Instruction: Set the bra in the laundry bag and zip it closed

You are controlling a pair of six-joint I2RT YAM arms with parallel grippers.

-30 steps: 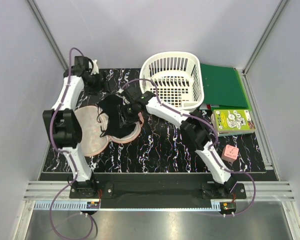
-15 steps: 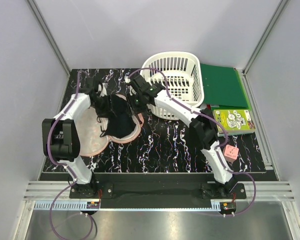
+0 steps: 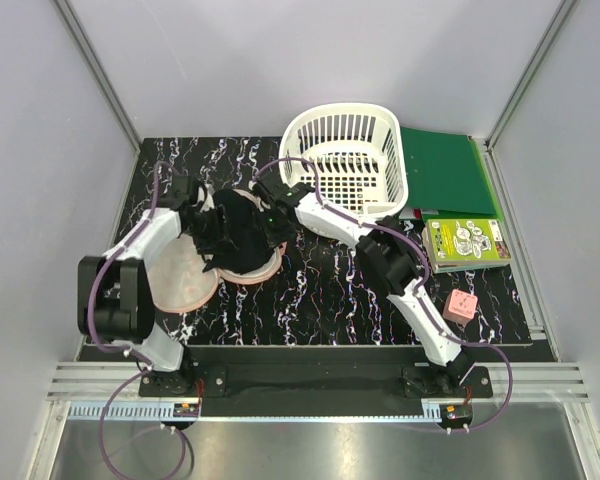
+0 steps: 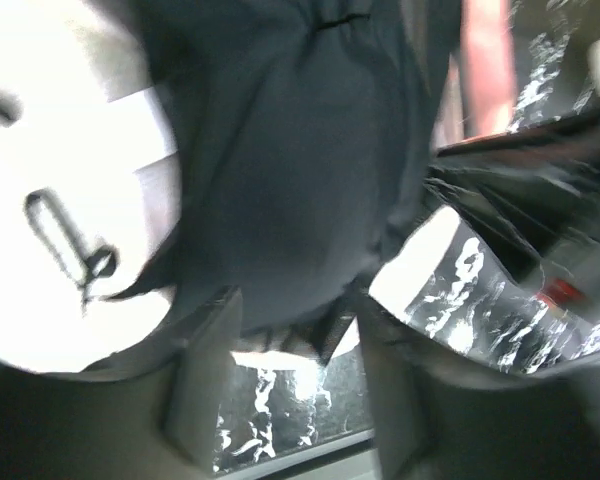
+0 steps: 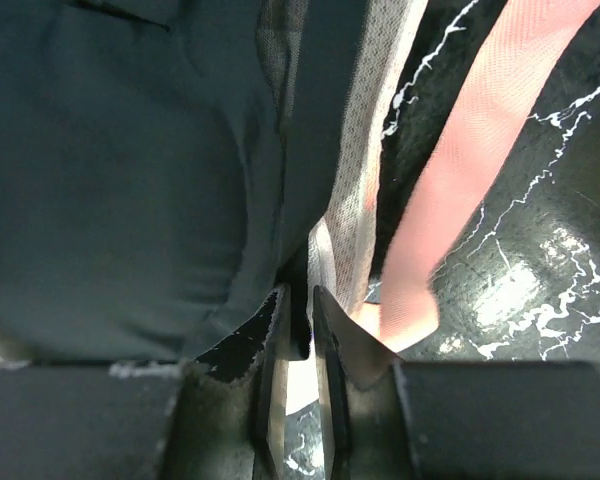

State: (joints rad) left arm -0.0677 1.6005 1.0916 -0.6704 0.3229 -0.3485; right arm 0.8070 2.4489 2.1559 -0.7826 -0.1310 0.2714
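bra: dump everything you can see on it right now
The bra is plain black, soft matte fabric with no print, bunched into a rounded, cup-like mound with a seam crease. It lies on the open laundry bag, covering its right half, between both grippers. The left gripper is open, its fingers straddling the bra's lower edge. The right gripper is nearly closed where the bra's edge meets the bag's mesh lining; what it pinches is unclear. The bra is not yet enclosed.
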